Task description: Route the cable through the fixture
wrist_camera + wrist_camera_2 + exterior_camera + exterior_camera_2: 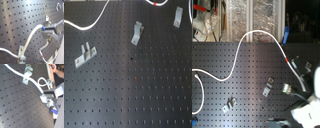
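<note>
The white cable (pixel 242 45) runs from the second exterior view's left, arcs over the board's back edge and comes down past its red band (pixel 288 59) toward the white arm at the right. In both wrist views my gripper (pixel 46 31) (pixel 46 97) is shut on the cable (pixel 33 33) (pixel 35 83). A slack loop with the red band (pixel 43 58) hangs beyond the fingers. Three metal fixtures (pixel 85 54) (pixel 138 32) (pixel 178 16) stand on the board, none with cable in it there. In the second wrist view the cable crosses one fixture (pixel 27 74); whether they touch I cannot tell.
The black perforated board (pixel 129 95) fills the first exterior view, where the gripper is out of view. Clutter and foil-covered panels (pixel 262 15) stand behind the board's back edge. Another loop of cable (pixel 94 22) lies at the first exterior view's upper left.
</note>
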{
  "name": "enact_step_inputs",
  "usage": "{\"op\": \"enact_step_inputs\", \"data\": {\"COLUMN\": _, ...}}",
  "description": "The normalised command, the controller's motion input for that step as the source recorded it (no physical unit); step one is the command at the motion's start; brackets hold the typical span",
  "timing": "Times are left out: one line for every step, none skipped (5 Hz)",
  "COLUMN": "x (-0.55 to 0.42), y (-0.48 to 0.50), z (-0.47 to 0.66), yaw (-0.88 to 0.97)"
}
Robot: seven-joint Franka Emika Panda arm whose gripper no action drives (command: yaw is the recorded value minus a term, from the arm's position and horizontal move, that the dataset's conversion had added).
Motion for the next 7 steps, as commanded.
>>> {"op": "enact_step_inputs", "data": {"x": -0.237, "y": 0.671, "z": -0.01, "yaw": 0.14}}
{"op": "enact_step_inputs", "data": {"x": -0.084, "y": 0.254, "z": -0.01, "yaw": 0.03}}
{"op": "enact_step_inputs", "data": {"x": -0.181, "y": 0.324, "z": 0.07, "yaw": 0.08}}
{"op": "enact_step_inputs", "data": {"x": 0.001, "y": -0.009, "z": 0.01, "yaw": 0.0}}
{"op": "enact_step_inputs", "data": {"x": -0.089, "y": -0.319, "z": 0.05, "yaw": -0.44}}
{"op": "enact_step_inputs", "data": {"x": -0.1, "y": -0.389, "z": 0.11, "yaw": -0.62}}
{"op": "enact_step_inputs", "data": {"x": -0.023, "y": -0.316, "z": 0.14, "yaw": -0.71}}
